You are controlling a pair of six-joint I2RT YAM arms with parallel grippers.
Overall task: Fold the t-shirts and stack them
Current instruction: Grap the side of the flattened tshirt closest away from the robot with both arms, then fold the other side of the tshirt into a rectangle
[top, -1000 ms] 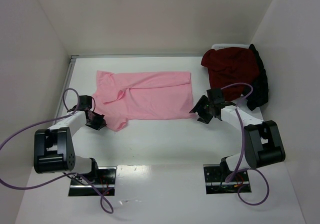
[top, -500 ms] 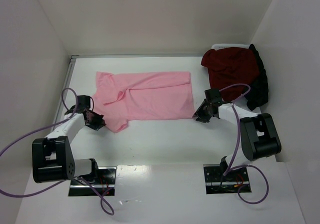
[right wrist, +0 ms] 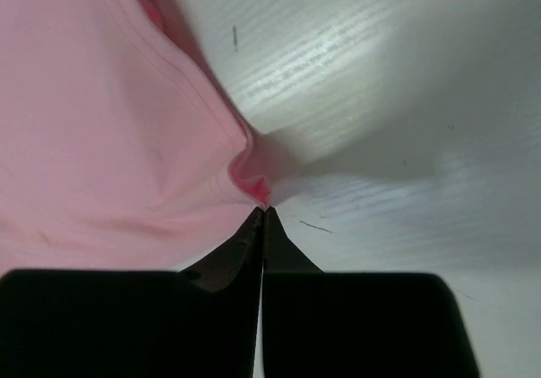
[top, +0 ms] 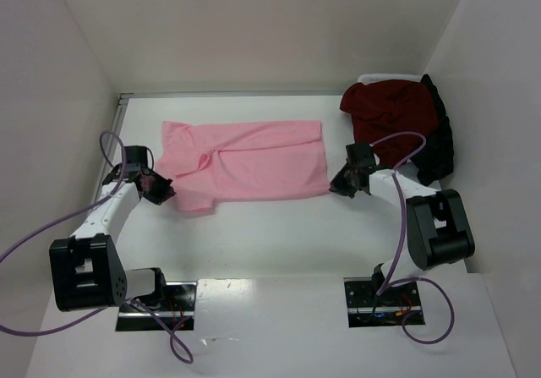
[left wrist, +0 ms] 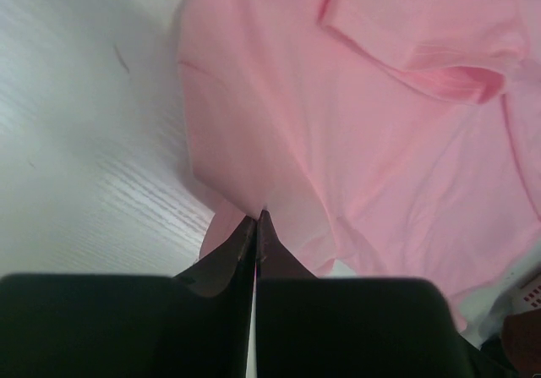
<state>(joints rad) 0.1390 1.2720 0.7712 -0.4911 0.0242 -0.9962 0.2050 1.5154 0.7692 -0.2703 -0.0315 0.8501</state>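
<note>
Left gripper (left wrist: pixel 256 219) is clenching the pink t-shirt (top: pixel 249 162) at its near-left edge, and the right gripper (right wrist: pixel 264 215) is pinching its near-right corner, probably to fold the near side toward the far. It is lying spread on the table (top: pixel 279 243); the dark t-shirts (top: pixel 390 117) are sitting heaped far right.

left claw (top: pixel 163 190), right claw (top: pixel 337 184) moved farther back, pink t-shirt (top: pixel 254 162) edge dragged
</note>
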